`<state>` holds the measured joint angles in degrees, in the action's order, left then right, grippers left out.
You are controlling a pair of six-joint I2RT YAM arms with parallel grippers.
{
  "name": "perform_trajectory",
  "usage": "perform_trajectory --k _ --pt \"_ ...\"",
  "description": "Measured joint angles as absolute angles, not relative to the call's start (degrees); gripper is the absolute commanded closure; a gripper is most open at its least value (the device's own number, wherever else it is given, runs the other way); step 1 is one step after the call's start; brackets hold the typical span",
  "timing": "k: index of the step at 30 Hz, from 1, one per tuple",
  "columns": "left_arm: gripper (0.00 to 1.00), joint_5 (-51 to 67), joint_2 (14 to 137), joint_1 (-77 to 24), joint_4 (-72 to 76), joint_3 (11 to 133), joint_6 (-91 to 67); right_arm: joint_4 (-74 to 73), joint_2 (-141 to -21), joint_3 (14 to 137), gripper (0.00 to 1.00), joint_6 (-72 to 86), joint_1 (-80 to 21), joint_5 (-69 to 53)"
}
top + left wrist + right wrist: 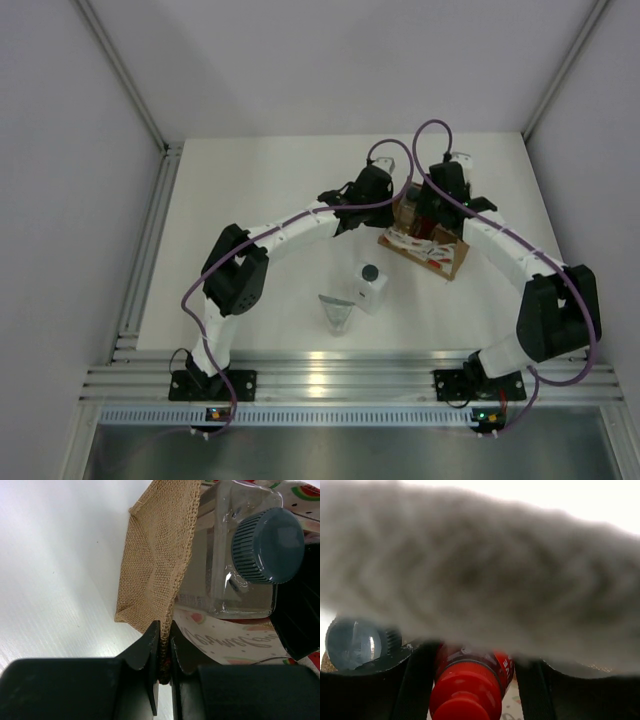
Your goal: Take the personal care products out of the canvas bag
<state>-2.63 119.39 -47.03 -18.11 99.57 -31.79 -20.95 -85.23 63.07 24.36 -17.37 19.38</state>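
The canvas bag (430, 250) lies at the table's right middle, its burlap side (155, 555) and printed lining showing in the left wrist view. My left gripper (166, 647) is shut on the bag's burlap edge and shows in the top view (396, 203). The clear bottle (220, 570) with the grey cap (270, 545) sits in the bag's mouth. My right gripper (472, 680) is in the bag (432, 210), its fingers (420, 680) against both sides of the red bottle (470, 690). The white bottle (370, 285) and the grey pouch (337, 313) lie on the table.
A blurred grey-white band (480, 570), very close to the lens, covers most of the right wrist view. The grey cap (355, 642) shows left of the right fingers. White walls enclose the table (260, 200) on three sides.
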Motion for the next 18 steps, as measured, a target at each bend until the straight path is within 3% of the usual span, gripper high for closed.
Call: perform_trajectory --k 11,18 --pt "1.00 -2.6 119.4 -47.0 -18.1 99.6 -31.8 -19.3 -85.3 62.0 0.58 25.8 -17.4 19.3" --pt "1.00 -2.6 119.4 -47.0 -18.1 99.6 -31.7 -18.4 -85.0 61.5 0.92 26.6 -17.4 19.5"
